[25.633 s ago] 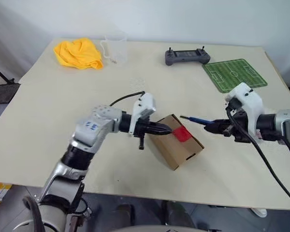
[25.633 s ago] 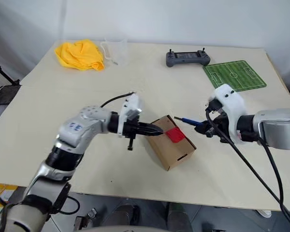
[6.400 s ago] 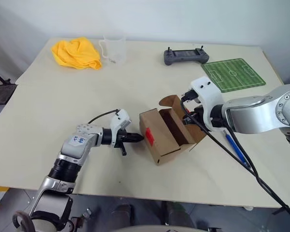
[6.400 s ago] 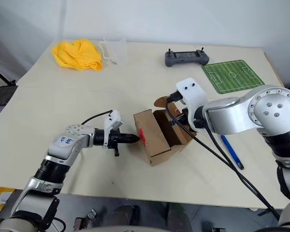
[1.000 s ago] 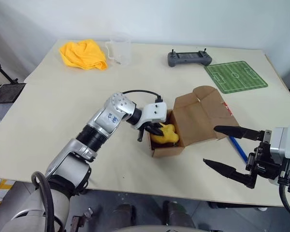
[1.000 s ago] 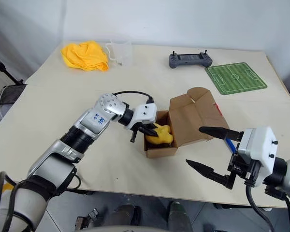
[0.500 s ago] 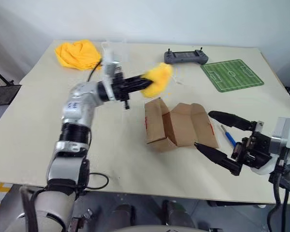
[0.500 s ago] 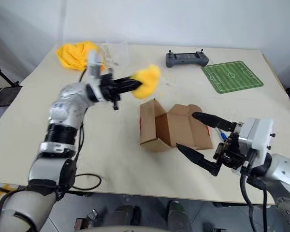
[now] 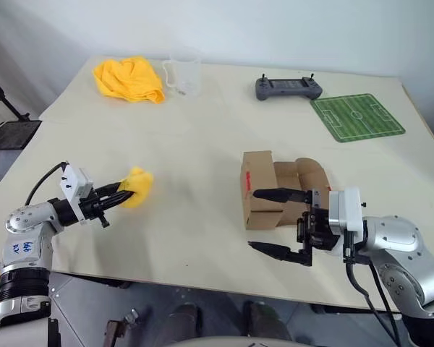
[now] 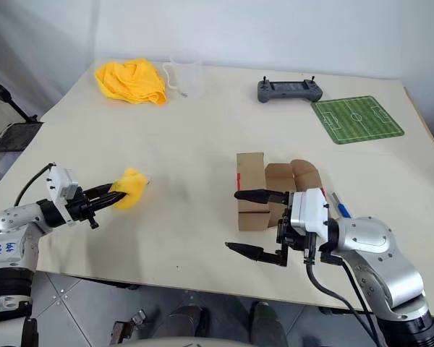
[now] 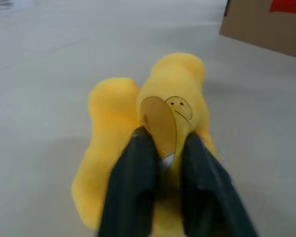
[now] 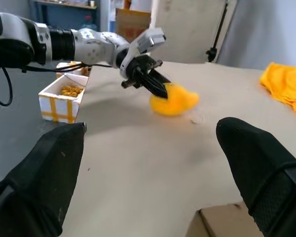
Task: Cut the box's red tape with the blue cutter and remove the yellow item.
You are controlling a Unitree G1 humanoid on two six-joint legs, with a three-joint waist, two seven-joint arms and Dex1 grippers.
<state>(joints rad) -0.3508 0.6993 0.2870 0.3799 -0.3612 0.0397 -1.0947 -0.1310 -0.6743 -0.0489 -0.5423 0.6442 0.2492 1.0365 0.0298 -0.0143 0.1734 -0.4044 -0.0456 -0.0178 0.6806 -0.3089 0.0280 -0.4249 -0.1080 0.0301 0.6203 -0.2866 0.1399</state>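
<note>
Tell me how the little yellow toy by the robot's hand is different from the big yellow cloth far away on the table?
The yellow toy is a small puffy lump; the yellow cloth is bigger, flat and crumpled. The toy sits at the tips of the left gripper near the table's front edge; the cloth lies untouched at the far corner beside a clear cup. Both are bright yellow and soft-looking.

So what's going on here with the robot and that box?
The left gripper has the yellow item pinched between its fingers, low over the table near its left edge, well away from the box. The box lies opened with its flaps spread, red tape along one edge. The right gripper hangs wide open in front of the box, holding nothing. The blue cutter lies on the table just behind that arm.
</note>
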